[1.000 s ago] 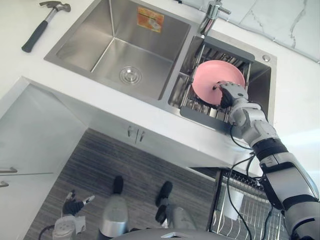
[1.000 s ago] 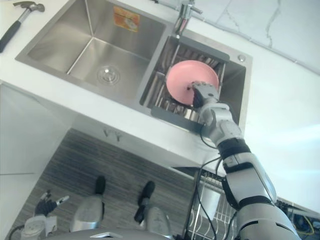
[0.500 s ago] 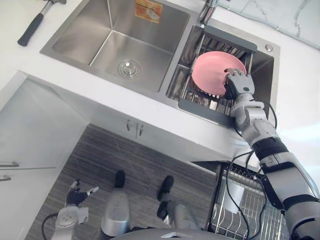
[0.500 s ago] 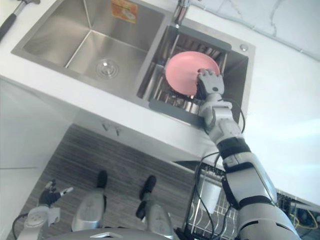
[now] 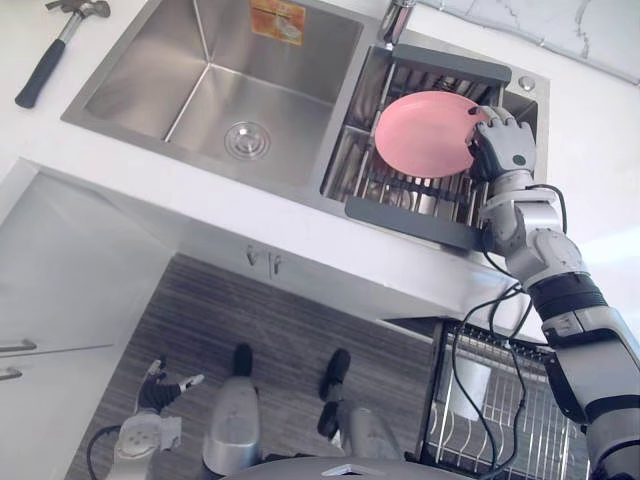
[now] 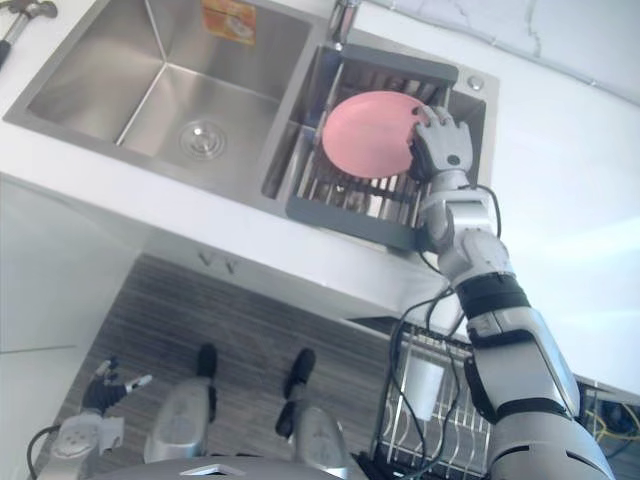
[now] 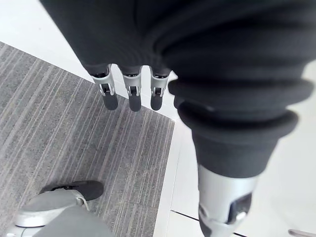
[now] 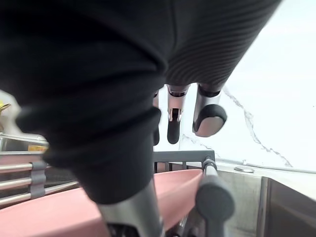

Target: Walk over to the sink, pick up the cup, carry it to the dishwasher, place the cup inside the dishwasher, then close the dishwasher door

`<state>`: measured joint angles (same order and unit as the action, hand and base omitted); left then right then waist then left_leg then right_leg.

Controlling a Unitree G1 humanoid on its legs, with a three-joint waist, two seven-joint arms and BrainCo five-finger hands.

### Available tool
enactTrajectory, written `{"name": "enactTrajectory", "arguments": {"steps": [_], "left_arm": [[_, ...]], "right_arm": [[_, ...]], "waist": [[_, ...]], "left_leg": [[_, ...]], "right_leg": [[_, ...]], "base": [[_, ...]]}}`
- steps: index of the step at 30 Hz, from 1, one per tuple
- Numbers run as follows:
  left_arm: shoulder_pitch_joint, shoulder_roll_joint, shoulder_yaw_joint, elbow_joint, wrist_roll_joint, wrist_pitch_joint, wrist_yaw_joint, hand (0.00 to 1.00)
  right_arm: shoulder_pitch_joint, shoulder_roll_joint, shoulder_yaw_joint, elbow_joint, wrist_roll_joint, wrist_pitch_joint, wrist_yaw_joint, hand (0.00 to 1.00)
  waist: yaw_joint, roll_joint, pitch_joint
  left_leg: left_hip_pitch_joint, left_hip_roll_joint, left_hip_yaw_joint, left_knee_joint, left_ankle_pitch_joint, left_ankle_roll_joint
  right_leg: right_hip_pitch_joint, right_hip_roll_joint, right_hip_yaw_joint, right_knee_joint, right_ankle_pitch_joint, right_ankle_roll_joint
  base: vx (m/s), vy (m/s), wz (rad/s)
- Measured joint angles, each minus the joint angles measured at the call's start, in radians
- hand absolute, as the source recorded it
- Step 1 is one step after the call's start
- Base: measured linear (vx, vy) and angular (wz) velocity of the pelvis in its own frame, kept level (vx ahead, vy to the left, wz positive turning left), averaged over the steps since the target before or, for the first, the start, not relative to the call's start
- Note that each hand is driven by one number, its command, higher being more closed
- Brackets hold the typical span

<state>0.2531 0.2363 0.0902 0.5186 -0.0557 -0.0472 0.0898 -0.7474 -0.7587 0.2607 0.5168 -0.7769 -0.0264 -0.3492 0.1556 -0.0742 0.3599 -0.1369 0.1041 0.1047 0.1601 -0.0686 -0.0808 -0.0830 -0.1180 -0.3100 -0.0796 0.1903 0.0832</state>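
Grasp step at the sink. Right hand (image 5: 503, 143) against right rim of pink plate (image 5: 420, 135) (a plate, not a cup), fingers partly curled, not clamped. Plate lying roughly flat in wire drying rack (image 5: 410, 210) over the right basin. Best to hook fingers over the rim, thumb behind, then lift clear of the wires. Smooth thin disc, likely slippery; brushed steel around. Left hand (image 5: 155, 392) low near the floor, relaxed.

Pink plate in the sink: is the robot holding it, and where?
Apparently not gripped: the right hand straddles the pink plate at its right rim, fingers bent above it, thumb at its edge. The left hand holds nothing.
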Motion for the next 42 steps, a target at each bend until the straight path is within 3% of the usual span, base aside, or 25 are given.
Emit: {"name": "enactTrajectory", "arguments": {"steps": [4, 12, 19, 24, 32, 37, 42], "left_arm": [[0.007, 0.000, -0.014, -0.010, 0.000, 0.013, -0.001, 0.00], [0.019, 0.000, -0.026, -0.043, 0.000, 0.029, -0.007, 0.00], [0.028, 0.001, -0.033, -0.076, -0.001, 0.037, -0.010, 0.00], [0.035, 0.014, -0.036, -0.077, -0.001, 0.058, -0.011, 0.00], [0.037, 0.021, -0.048, -0.094, -0.001, 0.075, -0.011, 0.00], [0.038, 0.021, -0.052, -0.114, -0.003, 0.075, -0.010, 0.00], [0.040, 0.021, -0.051, -0.114, -0.022, 0.072, -0.010, 0.00]], "right_arm": [[0.002, -0.002, -0.004, -0.033, 0.031, -0.009, 0.055, 0.00], [0.052, -0.010, -0.006, -0.079, 0.120, -0.045, 0.123, 0.00], [0.090, -0.009, -0.006, -0.068, 0.164, -0.058, 0.192, 0.00], [0.118, -0.005, 0.004, -0.063, 0.186, -0.059, 0.217, 0.00], [0.124, 0.012, 0.004, -0.063, 0.179, -0.056, 0.189, 0.00], [0.153, 0.059, 0.003, -0.057, 0.141, -0.034, 0.075, 0.00], [0.133, 0.069, 0.002, -0.044, 0.141, -0.014, 0.017, 0.00]], "waist": [[0.000, 0.021, -0.011], [0.014, 0.026, -0.020], [0.027, 0.020, -0.040], [0.031, -0.008, -0.069], [0.033, -0.025, -0.080], [0.038, -0.027, -0.081], [0.043, -0.030, -0.080]], "left_leg": [[0.005, 0.001, -0.001, 0.001, -0.008, 0.007], [0.006, -0.001, -0.009, -0.003, -0.001, 0.005], [0.001, -0.006, -0.020, -0.009, 0.008, -0.001], [0.008, -0.008, -0.025, -0.041, 0.026, -0.001], [0.013, -0.009, -0.023, -0.045, 0.033, -0.002], [0.013, -0.011, -0.021, -0.069, 0.043, -0.005], [-0.009, -0.014, -0.022, -0.077, 0.068, -0.004]], "right_leg": [[0.011, 0.001, -0.001, 0.000, -0.001, 0.000], [0.015, 0.000, -0.005, 0.000, -0.002, 0.001], [0.015, -0.002, -0.014, 0.000, -0.003, 0.002], [0.012, -0.006, -0.026, 0.000, -0.003, 0.003], [0.014, -0.008, -0.026, 0.000, -0.004, 0.002], [0.002, -0.011, -0.028, 0.000, -0.006, -0.001], [-0.033, -0.013, -0.030, 0.000, 0.000, -0.006]], "base": [[0.00, 0.000, 0.00], [0.00, -0.002, 0.03], [0.00, 0.001, 0.05], [0.01, 0.001, 0.04], [0.00, 0.000, 0.00], [0.00, 0.000, 0.00], [0.00, -0.002, 0.02]]}}
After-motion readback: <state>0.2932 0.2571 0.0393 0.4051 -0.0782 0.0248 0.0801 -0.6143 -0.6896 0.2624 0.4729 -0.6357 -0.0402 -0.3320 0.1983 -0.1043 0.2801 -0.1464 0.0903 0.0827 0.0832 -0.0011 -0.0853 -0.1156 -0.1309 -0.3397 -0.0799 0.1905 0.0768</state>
